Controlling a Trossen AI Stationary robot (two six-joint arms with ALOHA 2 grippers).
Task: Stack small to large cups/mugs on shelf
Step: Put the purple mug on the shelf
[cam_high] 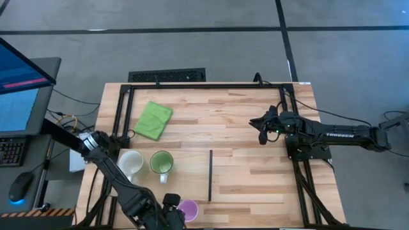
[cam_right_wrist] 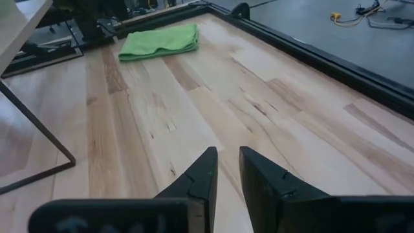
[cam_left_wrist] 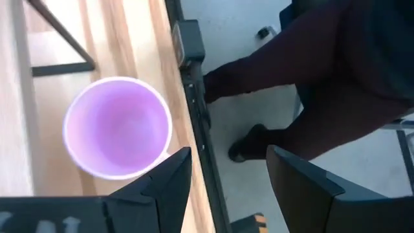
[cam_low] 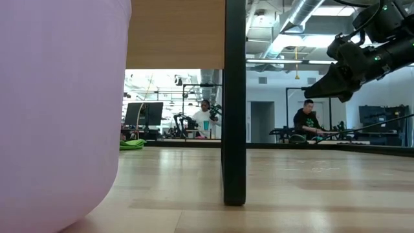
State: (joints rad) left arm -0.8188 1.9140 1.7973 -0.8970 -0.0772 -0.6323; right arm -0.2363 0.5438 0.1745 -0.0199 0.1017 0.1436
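A pale butcher-block worktop (cam_high: 243, 128) sits in a dark frame on grey floor. Going left to right, the white mug (cam_high: 131, 162) and green mug (cam_high: 162, 162) stand side by side, both apparently empty; a green cloth (cam_high: 153, 119) lies beyond them. The purple mug (cam_left_wrist: 117, 127), empty, sits at the near edge, just beside the left end effector (cam_left_wrist: 226, 175), whose fingers stand wide and hold nothing. These look light, rigid and smooth; the rim or handle seems the likeliest hold. The right end effector (cam_right_wrist: 229, 169) hovers far right, narrow, empty
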